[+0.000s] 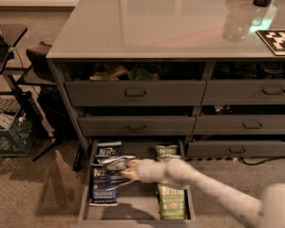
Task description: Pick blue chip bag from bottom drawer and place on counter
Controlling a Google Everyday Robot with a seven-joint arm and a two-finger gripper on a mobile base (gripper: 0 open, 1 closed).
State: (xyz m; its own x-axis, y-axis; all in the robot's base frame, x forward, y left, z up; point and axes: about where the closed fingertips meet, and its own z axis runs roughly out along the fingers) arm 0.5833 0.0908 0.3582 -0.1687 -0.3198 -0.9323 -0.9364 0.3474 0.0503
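The bottom drawer [133, 212] is pulled open at the foot of the cabinet. Blue chip bags lie in its left half, one at the back [109, 148] and one at the front [103, 188]. My gripper [125, 168] reaches in from the lower right over these bags. It is shut on a blue chip bag [115, 162], which is tilted and raised a little above the others. The arm covers the drawer's middle. The counter [147, 23] spans the top of the cabinet.
Green Kettle bags [171, 201] fill the drawer's right half. Upper drawers [135, 93] stand slightly open with snacks inside. A clear bottle [237, 20] and a checkered tag [278, 41] sit on the counter's right. A green crate [9, 129] and a chair base stand at left.
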